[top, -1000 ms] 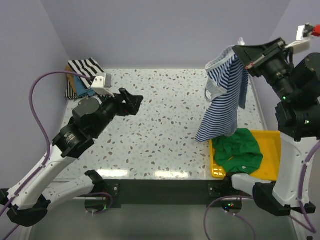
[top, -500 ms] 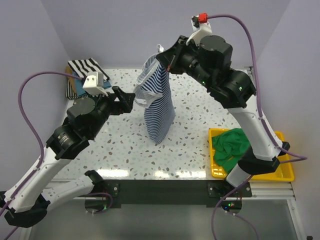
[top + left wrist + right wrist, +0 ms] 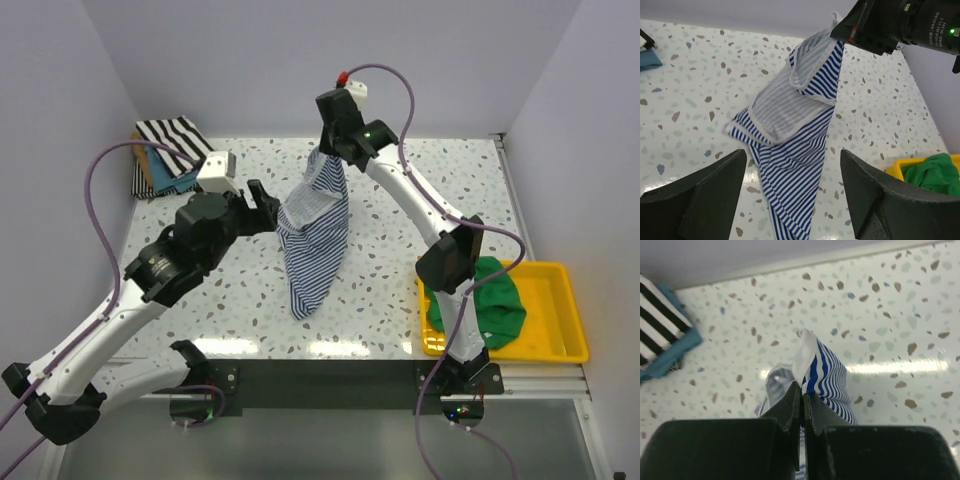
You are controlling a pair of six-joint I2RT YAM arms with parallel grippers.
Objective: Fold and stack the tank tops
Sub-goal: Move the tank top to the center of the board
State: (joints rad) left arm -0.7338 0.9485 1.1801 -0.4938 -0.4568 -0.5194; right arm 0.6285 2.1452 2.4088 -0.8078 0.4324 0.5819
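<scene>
My right gripper point(image 3: 328, 150) is shut on the top edge of the blue-and-white striped tank top point(image 3: 312, 240) and holds it hanging, its lower end trailing on the table. In the right wrist view the jaws point(image 3: 802, 390) pinch its white hem point(image 3: 812, 360). My left gripper point(image 3: 268, 205) is open and empty, just left of the hanging top; in the left wrist view the top point(image 3: 795, 150) lies between and beyond my open fingers point(image 3: 715, 185). The green tank top point(image 3: 490, 305) sits in the yellow tray point(image 3: 555, 320). Folded black-and-white striped point(image 3: 172, 135), teal and tan tops are stacked at the back left.
The folded stack also shows in the right wrist view point(image 3: 660, 335). The yellow tray stands at the table's front right corner. Purple walls close the back and sides. The speckled table point(image 3: 400, 200) spreads around the hanging top.
My right arm has swung the striped top from the right side over the tray to the table's middle and lowered it until its end lies on the table. My left gripper moved slightly toward it.
</scene>
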